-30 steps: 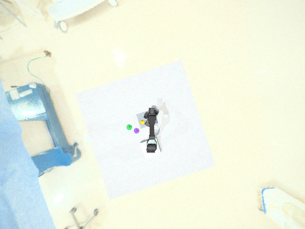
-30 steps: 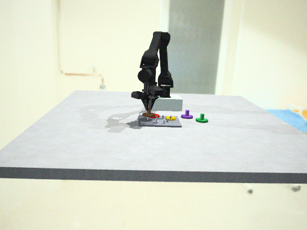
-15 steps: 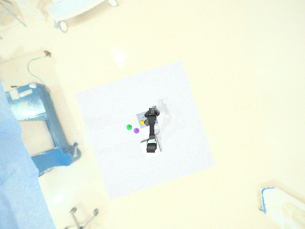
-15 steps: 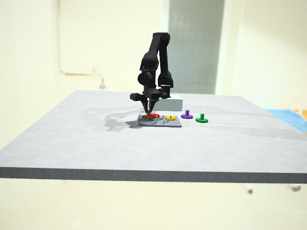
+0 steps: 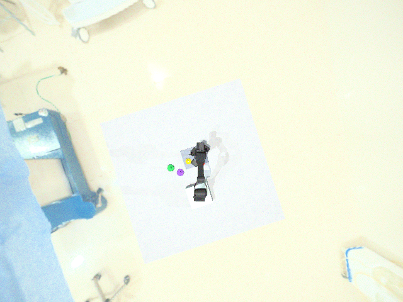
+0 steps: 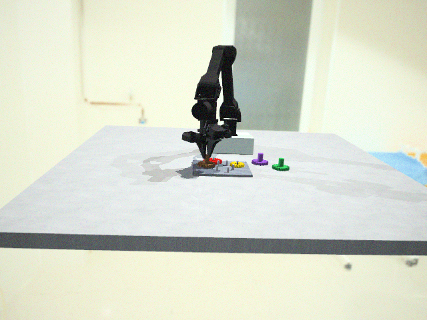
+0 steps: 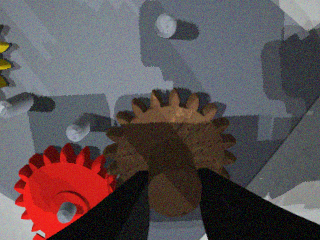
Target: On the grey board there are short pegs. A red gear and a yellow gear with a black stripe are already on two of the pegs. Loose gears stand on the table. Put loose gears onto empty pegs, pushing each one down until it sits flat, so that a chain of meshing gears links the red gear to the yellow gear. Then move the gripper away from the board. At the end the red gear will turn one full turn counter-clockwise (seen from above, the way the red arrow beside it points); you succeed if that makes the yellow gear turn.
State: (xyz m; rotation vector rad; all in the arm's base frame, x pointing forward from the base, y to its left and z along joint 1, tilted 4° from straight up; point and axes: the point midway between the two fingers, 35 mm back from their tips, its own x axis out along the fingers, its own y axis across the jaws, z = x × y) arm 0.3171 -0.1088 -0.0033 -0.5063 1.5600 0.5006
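One tool [image 6: 207, 155] [image 7: 172, 179] points down, gripping the brown gear [image 6: 206, 164] [image 7: 172, 142].

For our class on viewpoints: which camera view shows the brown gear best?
The wrist view: the brown gear is large there, teeth distinct. The exterior shows it small, edge-on; in the top view, the arm hides it.

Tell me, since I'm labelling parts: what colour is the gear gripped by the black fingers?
Brown, clearest in the wrist view.
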